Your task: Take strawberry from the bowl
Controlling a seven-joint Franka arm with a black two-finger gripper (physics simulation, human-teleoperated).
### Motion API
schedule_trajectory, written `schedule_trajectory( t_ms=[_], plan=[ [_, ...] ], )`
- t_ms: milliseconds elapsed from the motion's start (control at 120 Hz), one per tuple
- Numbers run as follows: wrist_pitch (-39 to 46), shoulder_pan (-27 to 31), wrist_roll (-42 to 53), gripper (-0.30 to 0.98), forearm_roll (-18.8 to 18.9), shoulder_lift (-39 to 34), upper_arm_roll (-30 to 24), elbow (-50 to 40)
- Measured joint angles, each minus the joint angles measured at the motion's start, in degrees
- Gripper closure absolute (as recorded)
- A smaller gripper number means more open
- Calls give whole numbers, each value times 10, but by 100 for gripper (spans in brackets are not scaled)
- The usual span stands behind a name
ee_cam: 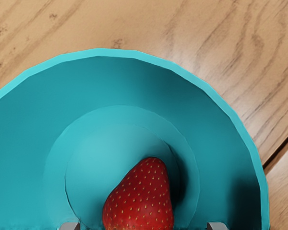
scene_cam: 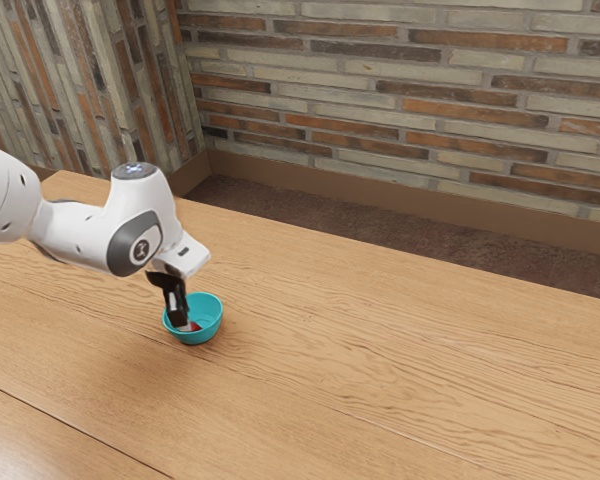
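Observation:
The black gripper (scene_cam: pixel 186 325) reaches down into the turquoise bowl (scene_cam: pixel 211 312), its tips low inside the rim. Right at them, a bit of the red strawberry (scene_cam: pixel 195 327) is visible, the rest hidden by the hand. In the wrist view the strawberry (ee_cam: pixel 141 196) lies on the floor of the bowl (ee_cam: pixel 110 76). Both tips of the open gripper (ee_cam: pixel 143 226) show at the lower edge, one on each side of the berry, with a gap between it and each of them.
The bowl stands on a wooden table (scene_cam: pixel 380 350) with a dark seam between its boards. Beyond the table's far edge is a brick wall (scene_cam: pixel 410 90).

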Motion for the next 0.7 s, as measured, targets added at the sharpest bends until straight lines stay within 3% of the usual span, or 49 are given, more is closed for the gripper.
schedule_trajectory(
  t_ms=[700],
  plan=[
    [23, 2, 30, 39, -2, 53, -3, 30]
  ],
)
